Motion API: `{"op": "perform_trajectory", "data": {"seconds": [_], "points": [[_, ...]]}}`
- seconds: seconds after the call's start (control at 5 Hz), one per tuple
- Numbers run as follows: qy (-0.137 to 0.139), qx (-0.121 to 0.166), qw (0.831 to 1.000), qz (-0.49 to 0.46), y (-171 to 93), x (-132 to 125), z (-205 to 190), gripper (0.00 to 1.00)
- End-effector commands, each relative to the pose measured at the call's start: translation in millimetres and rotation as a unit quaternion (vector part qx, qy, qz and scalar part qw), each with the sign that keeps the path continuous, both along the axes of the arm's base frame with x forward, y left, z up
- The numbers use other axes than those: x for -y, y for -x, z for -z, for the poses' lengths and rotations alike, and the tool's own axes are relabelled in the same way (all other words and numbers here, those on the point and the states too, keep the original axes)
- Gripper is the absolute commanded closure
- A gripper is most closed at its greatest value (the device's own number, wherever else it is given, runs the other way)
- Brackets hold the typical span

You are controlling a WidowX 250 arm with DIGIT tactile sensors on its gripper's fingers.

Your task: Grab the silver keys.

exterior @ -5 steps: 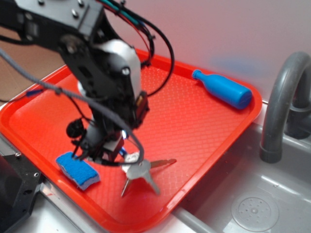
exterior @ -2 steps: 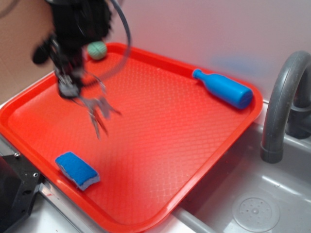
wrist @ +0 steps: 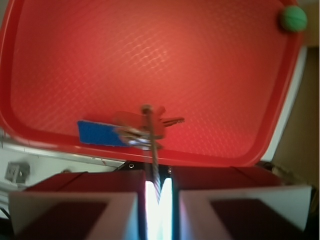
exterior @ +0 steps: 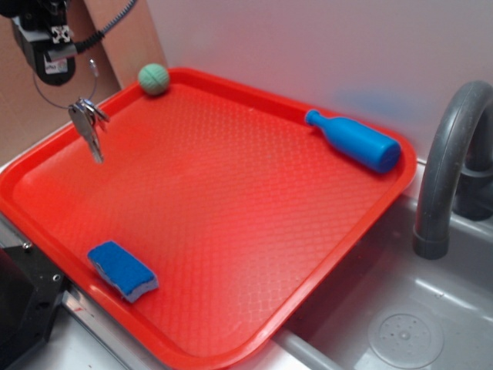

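The silver keys (exterior: 88, 123) hang in the air on a thin wire ring above the left part of the red tray (exterior: 231, 185). My gripper (exterior: 52, 68) is at the top left of the exterior view, high above the tray, and is shut on the keys' wire ring. In the wrist view the wire runs down from between my nearly closed fingers (wrist: 158, 192) to the dangling keys (wrist: 145, 127), which hang over the tray's near edge.
A blue sponge (exterior: 122, 270) lies at the tray's front left corner. A blue bottle (exterior: 354, 141) lies at the back right. A green ball (exterior: 153, 78) sits at the back left corner. A grey faucet (exterior: 447, 169) and sink are to the right.
My gripper has risen and moved to the back left, lifting the keys off the tray from beside the sponge; they now dangle high above the tray's left part.
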State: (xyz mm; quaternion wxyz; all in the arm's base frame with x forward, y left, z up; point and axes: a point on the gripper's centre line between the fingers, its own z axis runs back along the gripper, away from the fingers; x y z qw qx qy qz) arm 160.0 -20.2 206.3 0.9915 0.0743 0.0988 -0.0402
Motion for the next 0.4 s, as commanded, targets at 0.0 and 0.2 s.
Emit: {"op": "perform_trajectory", "data": {"seconds": [0.0, 0.2], "points": [[-0.014, 0.036, 0.999, -0.033, 11.2, -11.3, -8.3, 1.0], [-0.026, 0.029, 0.999, -0.023, 10.5, -13.8, -4.1, 1.0]]}}
